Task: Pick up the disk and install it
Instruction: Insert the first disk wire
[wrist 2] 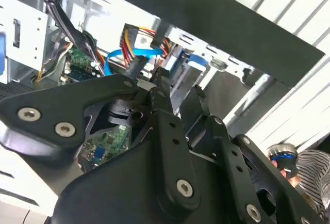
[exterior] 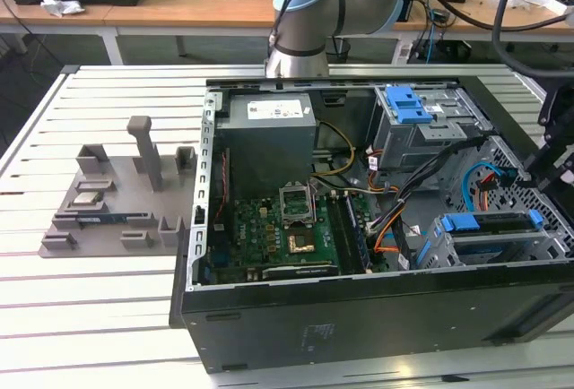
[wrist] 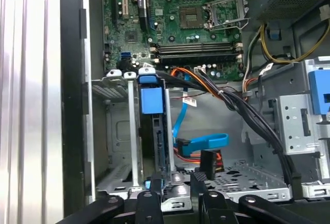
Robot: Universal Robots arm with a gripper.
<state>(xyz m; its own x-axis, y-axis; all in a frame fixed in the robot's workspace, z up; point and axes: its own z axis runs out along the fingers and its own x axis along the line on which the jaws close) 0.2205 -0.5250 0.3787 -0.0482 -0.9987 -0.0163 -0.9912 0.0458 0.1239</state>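
Observation:
The disk (exterior: pixel 502 244) lies in the lower drive bay at the front corner of the open computer case (exterior: pixel 359 317), on the exterior view's right, with its blue side rail on top. In the first wrist view the disk (wrist: pixel 153 131) stands edge-on between the bay's metal walls, its blue rail facing the camera. My gripper (exterior: pixel 543 170) hangs just above the outer end of that bay. In both wrist views the gripper (wrist: pixel 176 197) (wrist 2: pixel 178 87) sits right at the disk's near end. Its black linkage hides any contact.
A grey drive cage with a blue latch (exterior: pixel 408 102) sits at the case's upper right. Blue, orange and black cables (wrist: pixel 206 141) run beside the bay. The motherboard (exterior: pixel 278 228) and a grey power supply box (exterior: pixel 269 133) lie further left. A grey parts fixture (exterior: pixel 117 201) stands on the slatted table.

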